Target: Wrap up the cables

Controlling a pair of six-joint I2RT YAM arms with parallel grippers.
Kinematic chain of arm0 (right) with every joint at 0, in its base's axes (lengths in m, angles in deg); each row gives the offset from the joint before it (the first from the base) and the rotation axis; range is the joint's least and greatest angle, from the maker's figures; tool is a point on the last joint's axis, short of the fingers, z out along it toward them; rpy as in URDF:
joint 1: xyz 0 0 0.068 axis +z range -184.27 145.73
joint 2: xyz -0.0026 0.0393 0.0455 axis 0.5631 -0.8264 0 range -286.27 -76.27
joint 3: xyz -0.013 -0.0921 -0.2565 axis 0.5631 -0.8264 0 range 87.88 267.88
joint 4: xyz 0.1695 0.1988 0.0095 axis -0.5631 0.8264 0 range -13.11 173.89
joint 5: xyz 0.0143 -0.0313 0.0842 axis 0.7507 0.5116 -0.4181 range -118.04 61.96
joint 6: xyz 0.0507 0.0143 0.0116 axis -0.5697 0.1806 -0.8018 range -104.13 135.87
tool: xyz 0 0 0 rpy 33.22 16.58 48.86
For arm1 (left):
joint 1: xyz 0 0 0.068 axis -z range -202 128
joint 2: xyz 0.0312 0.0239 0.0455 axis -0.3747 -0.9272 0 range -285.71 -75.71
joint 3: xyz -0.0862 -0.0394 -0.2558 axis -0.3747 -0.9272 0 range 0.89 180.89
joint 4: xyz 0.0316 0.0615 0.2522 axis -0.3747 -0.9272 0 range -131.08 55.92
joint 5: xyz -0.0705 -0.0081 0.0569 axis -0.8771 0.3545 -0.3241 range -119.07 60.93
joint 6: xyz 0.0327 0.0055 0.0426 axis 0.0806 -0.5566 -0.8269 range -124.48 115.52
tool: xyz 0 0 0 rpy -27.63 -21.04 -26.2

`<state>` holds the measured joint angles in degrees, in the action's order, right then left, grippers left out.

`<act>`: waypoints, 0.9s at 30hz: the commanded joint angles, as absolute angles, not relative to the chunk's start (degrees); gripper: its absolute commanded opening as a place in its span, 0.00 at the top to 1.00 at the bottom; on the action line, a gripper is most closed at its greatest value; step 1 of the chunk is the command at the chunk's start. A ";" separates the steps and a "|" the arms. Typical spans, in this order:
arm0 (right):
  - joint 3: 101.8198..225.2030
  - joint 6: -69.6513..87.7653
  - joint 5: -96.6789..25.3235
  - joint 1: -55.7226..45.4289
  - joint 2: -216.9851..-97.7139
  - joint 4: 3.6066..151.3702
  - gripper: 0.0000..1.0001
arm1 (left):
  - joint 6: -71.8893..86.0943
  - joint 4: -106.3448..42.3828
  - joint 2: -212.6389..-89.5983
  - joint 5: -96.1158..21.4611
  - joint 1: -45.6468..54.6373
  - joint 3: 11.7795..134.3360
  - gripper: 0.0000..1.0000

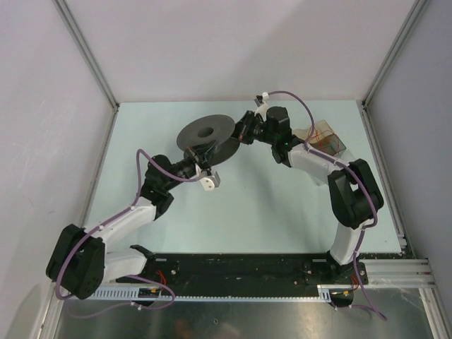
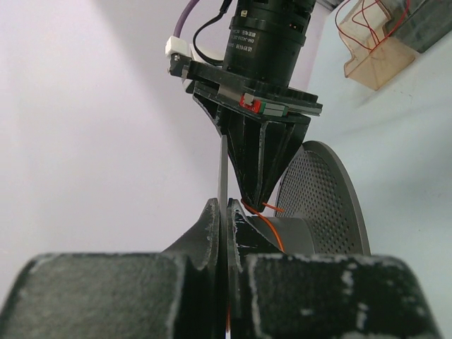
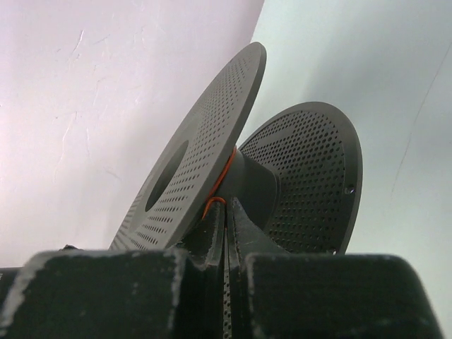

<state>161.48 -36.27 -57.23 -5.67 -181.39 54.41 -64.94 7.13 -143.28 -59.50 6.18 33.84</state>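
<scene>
By the desk's (image 1: 268, 205) far right edge, clear box (image 2: 378, 67) holds curly red cables (image 2: 366, 21); right tool (image 3: 226, 210) pinches reel's orange cable, left tool (image 2: 220, 212) clamps reel (image 3: 205, 141).

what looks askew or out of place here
The spool is tilted, its flanges leaning rather than level, clamped at one rim by the left gripper. Only a thin strand of cable lies round its hub. Nothing looks spilled or broken.

two arms: one left arm (image 1: 131, 215), one right arm (image 1: 351, 198). two grippers: one left gripper (image 2: 222, 212), one right gripper (image 3: 226, 212). one spool (image 1: 208, 138) with two perforated discs. one orange cable (image 3: 224, 173) on its hub. one clear box (image 1: 326, 139) of red cables (image 2: 371, 25), too tangled to count.
</scene>
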 commanded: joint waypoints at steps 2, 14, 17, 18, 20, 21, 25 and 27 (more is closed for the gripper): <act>161.30 -38.89 -46.12 -6.33 -180.01 55.38 1.00 | -63.78 17.86 -137.75 -69.52 7.93 33.60 1.00; 161.11 -40.31 -45.81 -7.68 -180.67 53.77 1.00 | -68.32 17.81 -140.55 -70.84 8.22 34.19 1.00; 161.14 -40.57 -45.64 -8.18 -181.12 52.89 1.00 | -70.36 17.85 -141.97 -71.69 8.18 34.76 1.00; 161.11 -40.56 -45.50 -8.48 -181.34 52.45 1.00 | -71.39 17.86 -142.77 -71.86 8.16 34.92 1.00; 161.12 -40.51 -44.95 -9.15 -181.86 51.43 1.00 | -73.39 17.86 -144.66 -72.37 7.82 35.59 1.00; 161.19 -40.49 -44.49 -9.49 -182.28 50.93 1.00 | -74.53 17.86 -145.83 -72.69 7.54 36.04 1.00; 162.13 -40.71 -43.09 -11.41 -184.99 49.44 1.00 | -79.73 17.90 -151.74 -74.81 5.90 39.04 1.00; 163.66 -40.64 -42.74 -12.54 -187.14 48.98 1.00 | -81.87 18.13 -155.06 -75.90 5.16 40.84 1.00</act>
<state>160.87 -40.31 -53.93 -7.62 -182.92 54.41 -75.48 10.97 -151.79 -65.36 5.42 36.00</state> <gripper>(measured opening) 0.010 0.032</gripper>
